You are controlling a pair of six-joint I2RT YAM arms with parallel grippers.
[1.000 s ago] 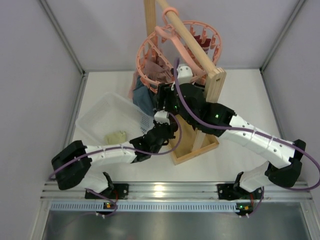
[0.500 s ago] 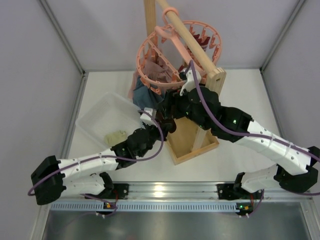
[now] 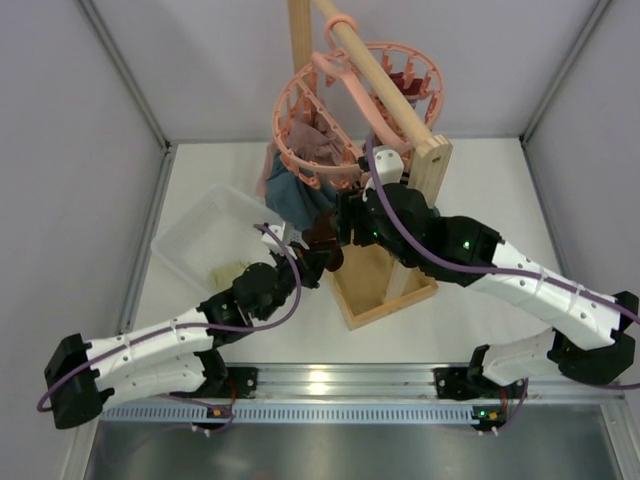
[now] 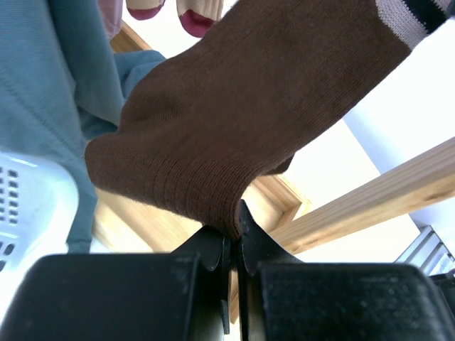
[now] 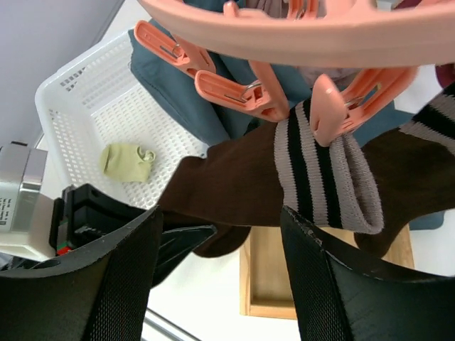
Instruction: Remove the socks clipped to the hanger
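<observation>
The salmon-pink hanger [image 3: 345, 110] hangs from the wooden rod, its ring [image 5: 284, 28] above my right gripper. A dark brown sock [image 4: 234, 121] hangs from it, its striped cuff [image 5: 320, 170] held in a peg [image 5: 334, 106]. My left gripper [image 4: 234, 231] is shut on the sock's toe end and holds it stretched out low; it also shows in the top view [image 3: 318, 258]. My right gripper [image 5: 227, 263] is open just under the cuff, the sock running across in front of both fingertips. Dark red socks [image 4: 192, 18] hang further back. A pale cream sock [image 5: 128, 160] lies in the basket.
A white mesh basket [image 3: 195, 240] stands on the left of the table. A blue-grey cloth [image 4: 43, 85] and a dusty-pink garment [image 3: 318, 140] hang from the hanger. The wooden rack's base [image 3: 385, 290] and post [image 3: 428, 165] stand under and beside my right arm.
My left arm has drawn back toward the near left with the brown sock's toe in its jaws. My right gripper has shifted slightly right and sits under the clipped cuff.
</observation>
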